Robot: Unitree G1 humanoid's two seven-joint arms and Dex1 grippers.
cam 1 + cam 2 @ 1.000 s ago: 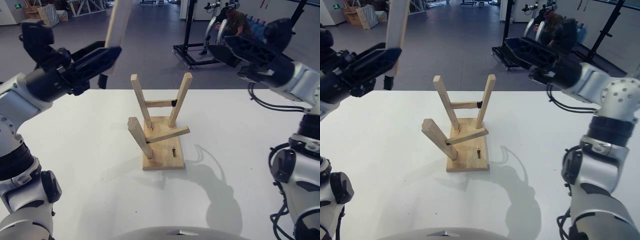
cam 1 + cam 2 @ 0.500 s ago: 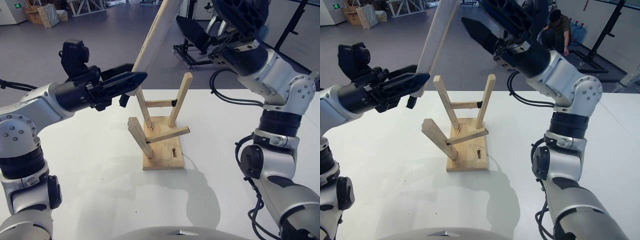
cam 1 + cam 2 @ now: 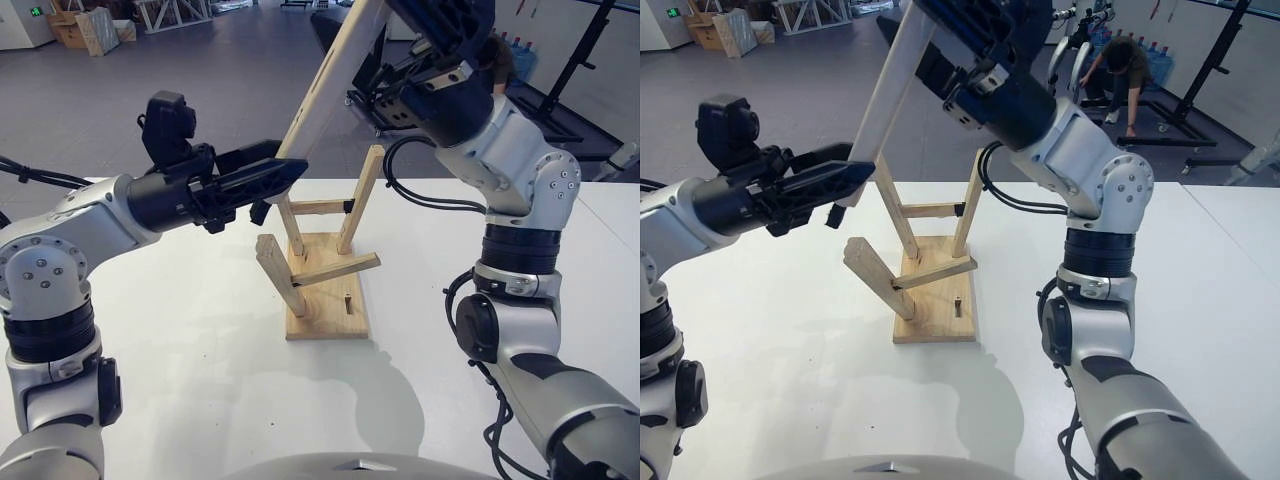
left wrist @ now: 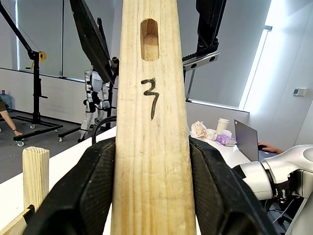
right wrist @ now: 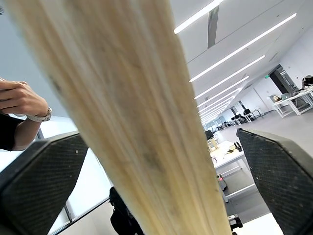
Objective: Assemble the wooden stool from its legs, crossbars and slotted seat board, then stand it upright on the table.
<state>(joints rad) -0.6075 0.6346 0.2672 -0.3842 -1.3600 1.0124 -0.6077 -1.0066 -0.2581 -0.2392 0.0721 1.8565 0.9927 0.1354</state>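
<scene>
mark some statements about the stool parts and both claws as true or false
1. The left claw is shut on a loose wooden leg. True.
2. The seat board lies flat on the table, fitted legs pointing up. True.
3. Four legs stand in the seat board. False: three do, and one slot is bare.
4. The right claw is clamped on the loose wooden leg. False: its fingers stand open either side of it, with gaps.
5. The loose wooden leg is held level. False: it tilts steeply upward.
</scene>
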